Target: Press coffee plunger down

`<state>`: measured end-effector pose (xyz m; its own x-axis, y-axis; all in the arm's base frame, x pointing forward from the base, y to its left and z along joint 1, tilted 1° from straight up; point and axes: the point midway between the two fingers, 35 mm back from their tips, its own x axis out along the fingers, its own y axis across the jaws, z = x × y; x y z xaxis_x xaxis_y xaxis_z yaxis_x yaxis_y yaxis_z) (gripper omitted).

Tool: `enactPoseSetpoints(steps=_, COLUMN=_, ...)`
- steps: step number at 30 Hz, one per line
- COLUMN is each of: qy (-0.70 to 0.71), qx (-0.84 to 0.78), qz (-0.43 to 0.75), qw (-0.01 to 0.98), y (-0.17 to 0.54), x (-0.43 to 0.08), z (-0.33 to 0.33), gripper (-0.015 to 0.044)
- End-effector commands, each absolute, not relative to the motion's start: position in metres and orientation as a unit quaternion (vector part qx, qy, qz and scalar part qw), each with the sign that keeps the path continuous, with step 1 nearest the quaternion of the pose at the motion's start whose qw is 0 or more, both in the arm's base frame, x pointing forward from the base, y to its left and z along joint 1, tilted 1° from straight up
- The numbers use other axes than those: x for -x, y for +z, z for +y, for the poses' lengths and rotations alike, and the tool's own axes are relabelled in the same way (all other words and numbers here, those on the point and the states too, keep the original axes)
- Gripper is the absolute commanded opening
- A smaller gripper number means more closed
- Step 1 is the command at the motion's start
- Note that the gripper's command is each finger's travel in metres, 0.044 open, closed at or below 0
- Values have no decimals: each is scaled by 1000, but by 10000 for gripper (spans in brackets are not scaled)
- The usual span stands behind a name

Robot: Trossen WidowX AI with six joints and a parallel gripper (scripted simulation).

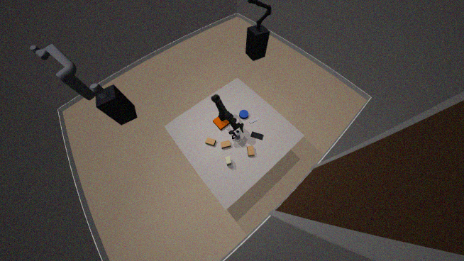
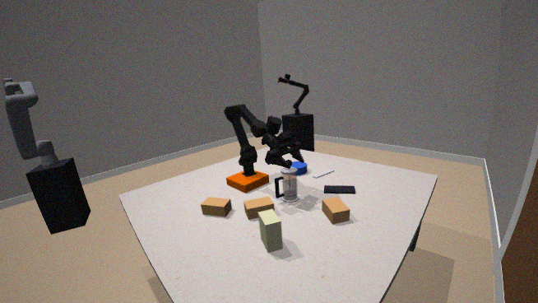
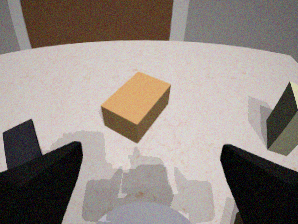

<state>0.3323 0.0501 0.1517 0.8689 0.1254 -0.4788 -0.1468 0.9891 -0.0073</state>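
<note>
The coffee press stands upright on the table, a clear beaker with a black handle on its left in the exterior view. Its black plunger knob shows just above the lid, with little or no rod visible. In the wrist view the pale round lid shows at the bottom edge; the knob is out of that view. My gripper is open, its fingers wide apart, over the top of the press. Whether a fingertip touches the knob cannot be told.
Orange-tan blocks and an upright pale green block stand in front of the press. A black flat slab lies to the right. A blue disc and a thin pen-like item lie behind.
</note>
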Motion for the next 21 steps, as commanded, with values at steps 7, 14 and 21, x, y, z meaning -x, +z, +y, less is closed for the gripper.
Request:
enactPoseSetpoints(steps=7, qy=71, qx=22, qz=250, qw=965, y=180, x=-321, z=50, gripper=440)
enactPoseSetpoints(steps=14, qy=73, qx=27, qz=257, qw=963, y=228, x=-284, z=48, gripper=440)
enactPoseSetpoints(steps=21, qy=73, qx=27, qz=257, qw=963, y=227, x=-285, z=48, gripper=440)
